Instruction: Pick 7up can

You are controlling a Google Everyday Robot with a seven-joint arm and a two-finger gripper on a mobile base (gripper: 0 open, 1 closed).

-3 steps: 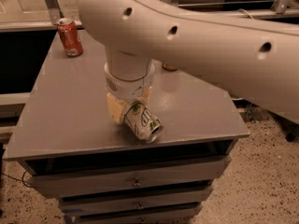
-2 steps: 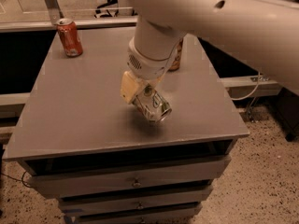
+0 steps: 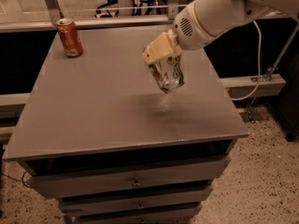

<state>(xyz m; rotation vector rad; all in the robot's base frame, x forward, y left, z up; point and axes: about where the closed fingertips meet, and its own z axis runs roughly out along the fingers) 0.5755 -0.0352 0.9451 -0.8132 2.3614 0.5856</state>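
Observation:
The 7up can, white and silver with green lettering, hangs tilted in the air above the right middle of the grey cabinet top. My gripper is shut on the 7up can's upper part, with its cream-coloured fingers around it. The white arm reaches in from the upper right. A faint shadow of the can lies on the surface just below it.
A red-orange can stands upright at the far left corner of the cabinet top. The cabinet has several drawers at its front. A metal rail and a white cable run at the right, over a speckled floor.
The gripper has lifted the 7up can off the cabinet top and carried it up and to the right. The arm has swung away to the upper right.

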